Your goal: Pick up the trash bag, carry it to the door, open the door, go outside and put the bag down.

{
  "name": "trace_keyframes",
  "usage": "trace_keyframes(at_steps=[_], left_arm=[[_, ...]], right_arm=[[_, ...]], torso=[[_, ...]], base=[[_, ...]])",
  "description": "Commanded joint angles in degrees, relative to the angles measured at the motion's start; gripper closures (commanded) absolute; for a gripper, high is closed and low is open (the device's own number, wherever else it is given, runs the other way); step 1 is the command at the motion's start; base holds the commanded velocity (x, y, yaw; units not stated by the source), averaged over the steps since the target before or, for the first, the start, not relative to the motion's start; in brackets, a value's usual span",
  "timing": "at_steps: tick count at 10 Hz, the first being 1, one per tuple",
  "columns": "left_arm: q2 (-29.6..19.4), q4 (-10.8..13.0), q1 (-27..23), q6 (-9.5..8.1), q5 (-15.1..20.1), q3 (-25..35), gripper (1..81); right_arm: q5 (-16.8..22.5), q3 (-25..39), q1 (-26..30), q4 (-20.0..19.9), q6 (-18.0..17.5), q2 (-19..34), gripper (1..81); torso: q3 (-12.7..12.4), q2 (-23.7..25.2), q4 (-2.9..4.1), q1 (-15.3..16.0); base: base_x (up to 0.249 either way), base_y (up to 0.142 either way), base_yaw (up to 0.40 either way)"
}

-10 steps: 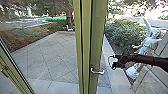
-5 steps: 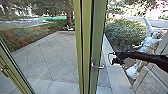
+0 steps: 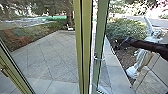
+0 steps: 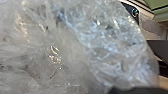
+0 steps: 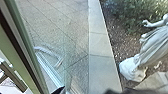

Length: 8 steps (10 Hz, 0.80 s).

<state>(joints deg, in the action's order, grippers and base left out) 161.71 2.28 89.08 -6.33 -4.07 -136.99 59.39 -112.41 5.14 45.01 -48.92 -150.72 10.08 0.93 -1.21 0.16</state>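
My right gripper reaches in from the right in the head view, beside the glass door and to the right of its metal handle. The door stands slightly ajar, with a narrow bright gap between its green edge and the fixed post. In the right wrist view the handle shows pale against the paving, apart from the gripper. The trash bag, clear and crumpled plastic, lies close in front of the left wrist camera; where it is gripped is hidden.
A green double post stands mid-view. Beyond the glass lie a paved yard, a pale ledge and bushes. A white statue stands outside at the right. Another framed door edge slants at the left.
The door has swung away from the post, opening a gap, and its handle has shifted up and slightly right. My right gripper has moved up and a little right. The camera view stays nearly the same.
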Motion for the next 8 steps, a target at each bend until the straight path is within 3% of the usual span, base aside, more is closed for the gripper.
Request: trace_keyframes(at_steps=[1,4,6,8], left_arm=[[-0.4,-0.2,-1.1,-0.26,3.8,0.8,81.1],[-0.3,-0.2,-1.1,-0.26,3.8,0.8,81.1],[-0.4,-0.2,-1.1,-0.26,3.8,1.4,81.1],[-0.5,-0.2,-1.1,-0.26,3.9,1.6,81.1]], right_arm=[[-1.0,-2.0,13.9,16.6,4.7,2.9,1.0],[-0.9,-4.6,12.3,22.1,7.1,6.2,1.0],[-0.9,-4.4,12.6,22.5,12.1,10.0,1.0],[-0.8,-3.1,13.2,22.7,12.4,14.2,1.0]], torso=[[0.0,0.0,0.00,0.0],[0.0,0.0,0.00,0.1],[0.0,-0.1,0.00,0.1],[0.0,-0.1,0.00,0.1]], base=[[0.000,0.000,0.000],[0.000,0.000,0.000],[0.000,0.000,0.000],[0.000,0.000,0.000]])
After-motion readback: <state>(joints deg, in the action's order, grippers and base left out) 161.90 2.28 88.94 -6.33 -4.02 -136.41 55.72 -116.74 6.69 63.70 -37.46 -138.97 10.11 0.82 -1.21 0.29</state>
